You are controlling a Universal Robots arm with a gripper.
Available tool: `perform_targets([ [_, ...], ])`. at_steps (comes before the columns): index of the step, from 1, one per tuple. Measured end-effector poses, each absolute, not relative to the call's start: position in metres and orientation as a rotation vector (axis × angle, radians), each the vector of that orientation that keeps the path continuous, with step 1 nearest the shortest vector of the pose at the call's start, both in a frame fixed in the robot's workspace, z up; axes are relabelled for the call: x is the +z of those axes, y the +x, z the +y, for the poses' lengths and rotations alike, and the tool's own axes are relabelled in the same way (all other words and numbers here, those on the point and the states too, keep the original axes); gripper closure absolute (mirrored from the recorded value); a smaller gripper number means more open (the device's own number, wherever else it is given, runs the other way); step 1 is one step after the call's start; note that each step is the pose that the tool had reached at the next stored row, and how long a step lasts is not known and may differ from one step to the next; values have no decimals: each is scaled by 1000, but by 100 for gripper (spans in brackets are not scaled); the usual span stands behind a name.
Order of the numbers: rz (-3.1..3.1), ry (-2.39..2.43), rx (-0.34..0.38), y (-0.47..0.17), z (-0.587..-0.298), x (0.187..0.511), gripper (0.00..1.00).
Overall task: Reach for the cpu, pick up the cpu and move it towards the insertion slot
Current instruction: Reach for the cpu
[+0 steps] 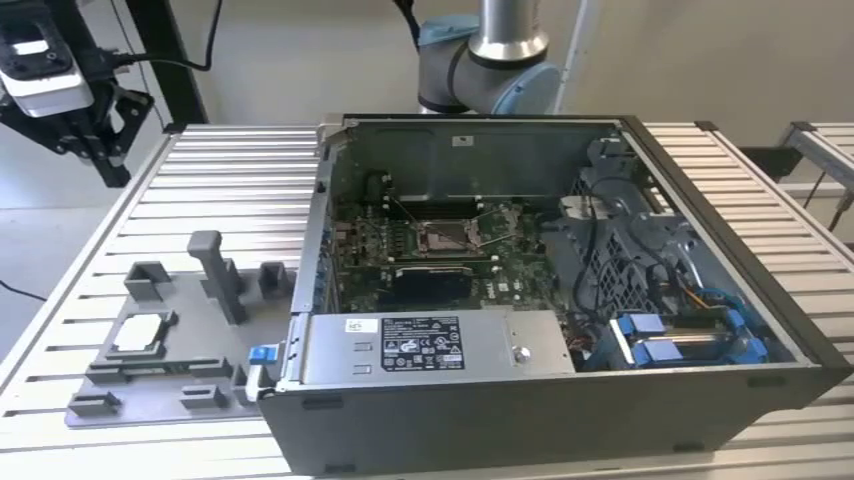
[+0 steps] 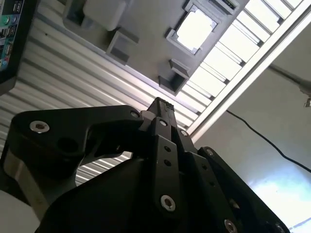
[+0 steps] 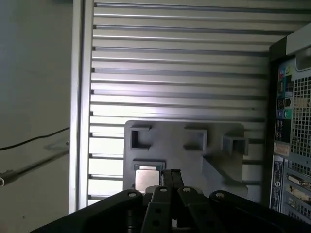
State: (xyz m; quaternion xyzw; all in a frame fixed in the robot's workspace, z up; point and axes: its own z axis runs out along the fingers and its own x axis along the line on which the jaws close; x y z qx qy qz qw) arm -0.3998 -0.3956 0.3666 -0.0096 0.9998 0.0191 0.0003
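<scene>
Closed fingers point(image 3: 168, 178), empty, well apart from cpu point(image 3: 147, 177) — seated in grey fixture point(image 3: 170, 145), computer case point(image 3: 291, 145) beside.

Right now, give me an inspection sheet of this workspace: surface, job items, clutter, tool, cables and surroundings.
Surface: slatted metal table, carrying a grey fixture plate and an open computer case.
Job's things: cpu lies flat in a pocket of the fixture plate, not yet picked up; insertion slot sits on the board inside the case.
Clutter: grey fixture blocks standing on the plate.
Grippers: tool has its fingers together, holds nothing and hangs in the air apart from the cpu.
Cables: wire bundle inside the case; dark cable on the floor.
Surroundings: pale floor; robot arm base behind the case.
</scene>
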Motion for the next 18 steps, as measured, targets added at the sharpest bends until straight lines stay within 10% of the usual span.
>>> perform_targets([
  [18,3140,-30,60,-405,-418,367,100],
])
